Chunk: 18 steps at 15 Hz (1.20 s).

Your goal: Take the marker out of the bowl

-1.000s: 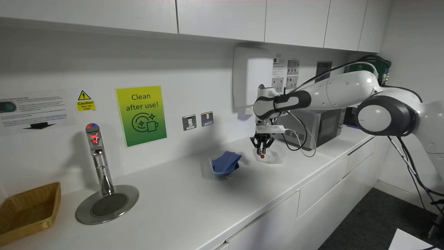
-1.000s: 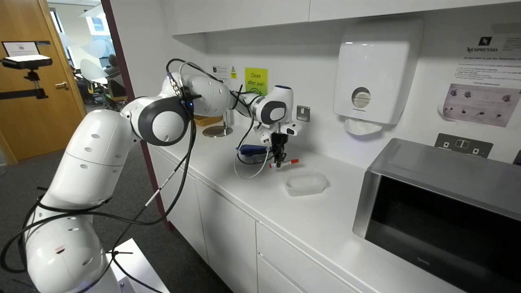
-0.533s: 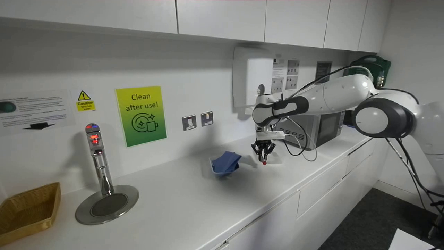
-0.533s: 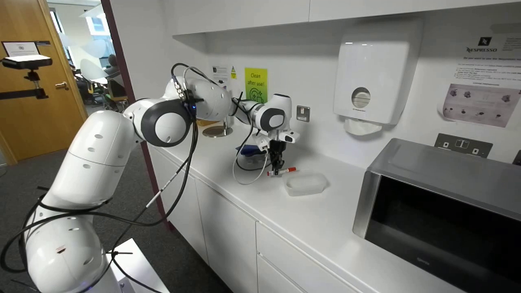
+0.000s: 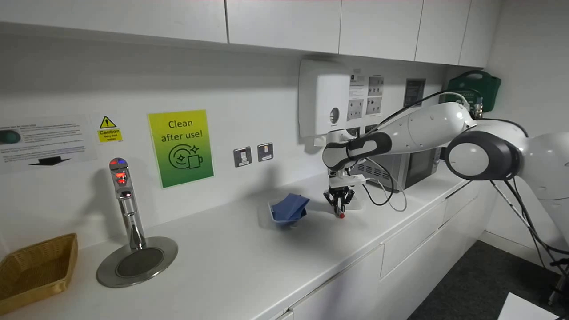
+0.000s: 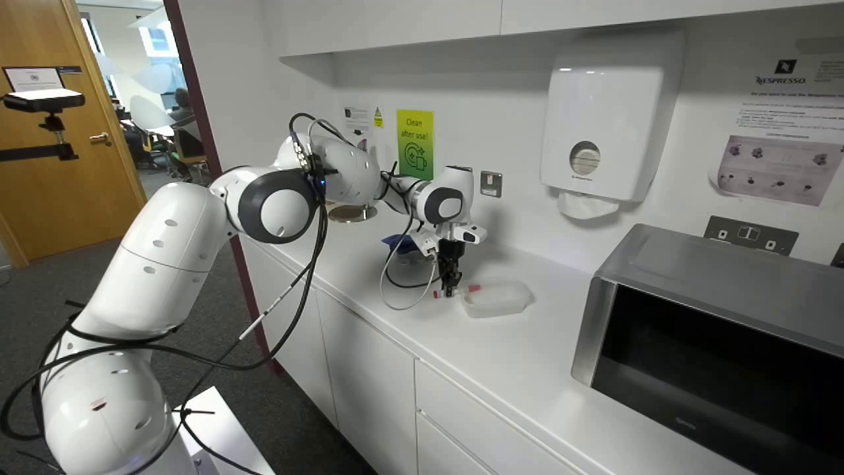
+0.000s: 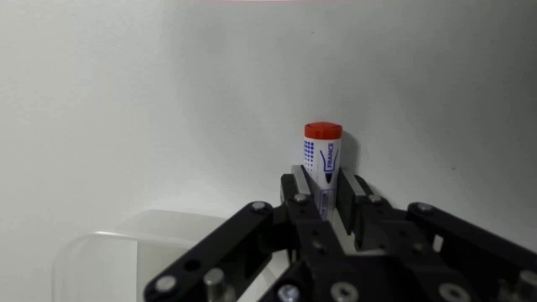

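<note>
The marker is white with a red end and a red cap. In the wrist view my gripper (image 7: pixel 324 178) is shut on the marker (image 7: pixel 323 153), a finger on each side of its white body. In both exterior views the gripper (image 5: pixel 339 210) (image 6: pixel 450 290) points down, with the marker's red end (image 5: pixel 342 216) showing below the fingers. The marker lies level, at or just above the counter; I cannot tell if it touches. The clear plastic bowl (image 6: pixel 496 302) stands beside it, also in the wrist view (image 7: pixel 121 237). The marker's cap shows through the bowl's wall.
A second clear container (image 5: pixel 280 220) with a blue cloth (image 5: pixel 291 207) stands on the counter (image 5: pixel 249 258). A microwave (image 6: pixel 712 343) stands beyond the bowl. A tap (image 5: pixel 131 213) and a wicker basket (image 5: pixel 40 266) are at the far end. A towel dispenser (image 6: pixel 610 125) hangs on the wall.
The gripper has come down toward the counter with the marker still held. The marker is now low beside the bowl. The bowl and the cloth container have not moved.
</note>
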Available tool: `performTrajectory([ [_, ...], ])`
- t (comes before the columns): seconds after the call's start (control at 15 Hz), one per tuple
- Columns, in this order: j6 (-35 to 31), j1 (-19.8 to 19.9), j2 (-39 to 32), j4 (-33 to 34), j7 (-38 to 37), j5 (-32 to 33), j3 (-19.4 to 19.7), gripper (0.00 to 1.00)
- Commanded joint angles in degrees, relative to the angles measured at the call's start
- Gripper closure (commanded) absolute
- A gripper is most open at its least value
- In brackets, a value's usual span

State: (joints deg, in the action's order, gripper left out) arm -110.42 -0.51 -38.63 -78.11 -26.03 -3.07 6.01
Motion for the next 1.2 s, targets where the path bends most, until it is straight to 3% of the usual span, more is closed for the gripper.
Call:
performTrajectory([
  [0.0,0.53,-0.03,0.16,0.15,0.27,1.17,0.6,0.94],
  [0.07,0.49,-0.02,0.21,0.12,0.27,1.19,0.62,0.63],
  [0.13,0.23,-0.06,0.49,-0.17,0.24,1.24,0.64,0.52],
  [0.6,-7.01,-1.89,11.21,-9.01,-0.77,2.73,0.81,0.03],
  [0.73,-8.59,-2.37,15.64,-12.58,-1.06,3.05,0.65,0.0],
  [1.13,-5.09,-2.15,29.37,-24.87,-0.61,2.53,-0.48,0.0],
])
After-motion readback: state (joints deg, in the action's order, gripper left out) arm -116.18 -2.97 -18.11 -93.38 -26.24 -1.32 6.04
